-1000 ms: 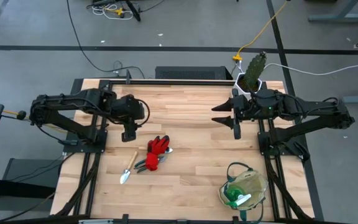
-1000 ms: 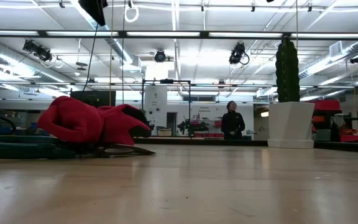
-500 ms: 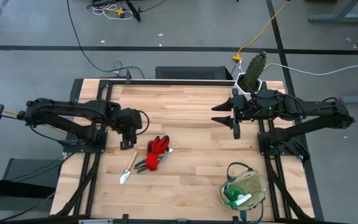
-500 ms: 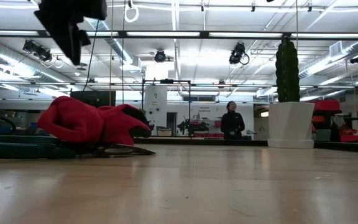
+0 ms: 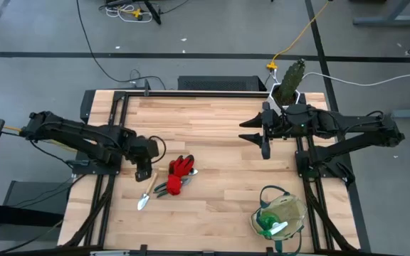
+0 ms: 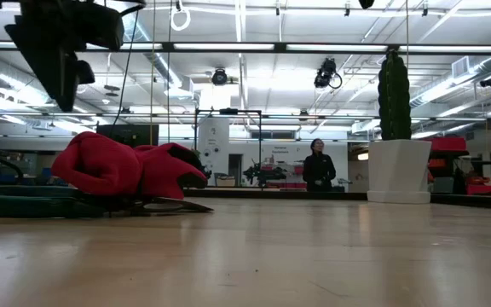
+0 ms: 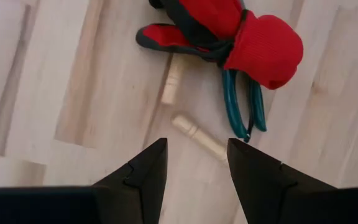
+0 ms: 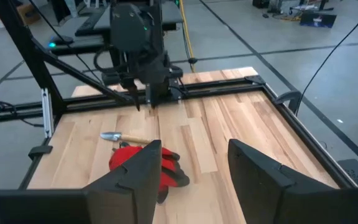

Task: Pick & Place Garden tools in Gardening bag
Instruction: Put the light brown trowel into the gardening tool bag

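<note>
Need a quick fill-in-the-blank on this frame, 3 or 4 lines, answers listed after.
1. The spray bottle lies inside the ____.
2. The left gripper hangs with its fingers ____ above the trowel.
3. The pruners lie partly under the red ____.
4. The cactus stands at the table corner behind the ____ arm.

Missing words: gardening bag; open; gloves; right

Right tool (image 8: 191,163) parted, red gloves (image 8: 143,167), trowel (image 8: 122,137), left arm (image 8: 137,43) beyond
</note>
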Robot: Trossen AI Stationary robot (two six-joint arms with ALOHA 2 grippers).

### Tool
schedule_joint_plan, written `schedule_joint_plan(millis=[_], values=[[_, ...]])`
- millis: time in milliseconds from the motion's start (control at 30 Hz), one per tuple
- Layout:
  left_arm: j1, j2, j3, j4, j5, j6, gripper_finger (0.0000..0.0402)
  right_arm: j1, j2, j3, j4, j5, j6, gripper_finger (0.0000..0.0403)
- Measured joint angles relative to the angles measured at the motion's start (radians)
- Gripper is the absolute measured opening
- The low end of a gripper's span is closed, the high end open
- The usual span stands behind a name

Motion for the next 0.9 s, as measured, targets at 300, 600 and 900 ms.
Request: schedule_joint_plan(millis=[300,600,900], values=[[-0.158,0.001,-0.001,0.027,-0.096,-0.204,0.0174,0.000,0.011,0.000,-0.008,0.000,0.001,0.0186],[-0.247,0.027,-0.001,0.027,-0.175,-0.373,0.0174,0.000,0.011,0.000,-0.010,0.000,0.023,0.0186],[-0.297,0.152,-0.001,0.042,-0.173,-0.243,0.0174,0.000,0.010,0.000,-0.012,0.000,0.023,0.0186]])
